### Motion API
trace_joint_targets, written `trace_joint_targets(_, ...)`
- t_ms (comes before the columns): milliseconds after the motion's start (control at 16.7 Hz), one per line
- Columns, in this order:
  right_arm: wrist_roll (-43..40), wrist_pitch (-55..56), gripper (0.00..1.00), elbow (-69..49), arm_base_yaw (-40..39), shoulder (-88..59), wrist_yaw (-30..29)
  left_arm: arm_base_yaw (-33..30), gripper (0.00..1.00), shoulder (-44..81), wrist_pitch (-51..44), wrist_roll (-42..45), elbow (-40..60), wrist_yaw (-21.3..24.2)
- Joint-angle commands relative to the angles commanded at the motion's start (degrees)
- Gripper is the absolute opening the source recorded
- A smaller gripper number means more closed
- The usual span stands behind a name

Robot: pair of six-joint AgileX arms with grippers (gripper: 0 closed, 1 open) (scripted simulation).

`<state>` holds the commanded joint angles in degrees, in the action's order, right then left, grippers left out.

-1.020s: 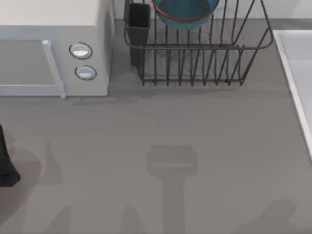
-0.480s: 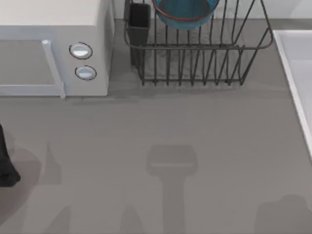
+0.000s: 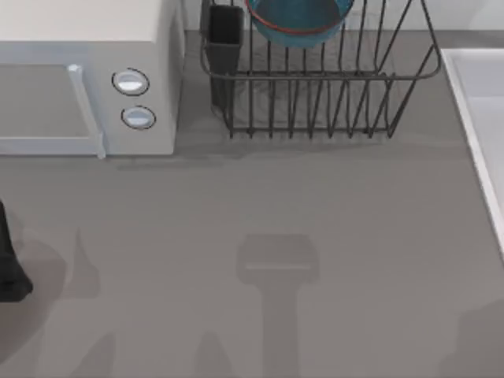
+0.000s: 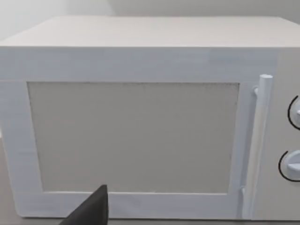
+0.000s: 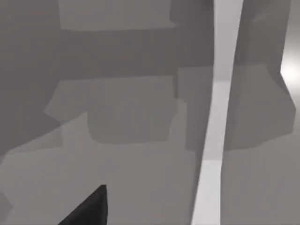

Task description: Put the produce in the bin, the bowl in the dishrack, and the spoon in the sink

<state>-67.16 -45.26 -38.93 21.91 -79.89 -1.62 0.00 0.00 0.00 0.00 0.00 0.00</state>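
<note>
open table point(image 3: 315, 205), microwave point(image 3: 87, 79) and dishrack point(image 3: 315, 102) behind

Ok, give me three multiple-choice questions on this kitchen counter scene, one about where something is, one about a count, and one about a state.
1. Where is the blue bowl?
A. in the dishrack
B. on top of the microwave
C. in the sink

2. How many round knobs does the microwave have?
A. one
B. two
C. four

3. How is the microwave door?
A. wide open
B. taken off
C. shut

Answers:
1. A, the bowl sits among the upright bars of the dishrack.
2. B, two knobs sit one above the other on the microwave, beside its door.
3. C, in the left wrist view the door lies flush with the front, handle alongside it.
</note>
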Motion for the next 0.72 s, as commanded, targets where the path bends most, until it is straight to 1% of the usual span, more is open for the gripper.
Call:
trace_joint_targets(180, -0.2, 10.0, 1.00, 4.6, 0.2, -4.8, 0.0, 0.0, 1.00, 0.0, 0.0, 0.0, 0.0, 0.0)
trace_joint_targets(300, -0.2, 13.9, 1.00, 6.7, 0.3, -7.0, 0.0, 0.0, 1.00, 0.0, 0.0, 0.0, 0.0, 0.0)
trace_joint_targets(600, -0.3, 15.3, 1.00, 7.6, 0.4, -7.9, 0.0, 0.0, 1.00, 0.0, 0.0, 0.0, 0.0, 0.0)
trace_joint_targets(720, -0.3, 15.3, 0.85, 7.6, 0.4, -7.9, 0.0, 0.0, 1.00, 0.0, 0.0, 0.0, 0.0, 0.0)
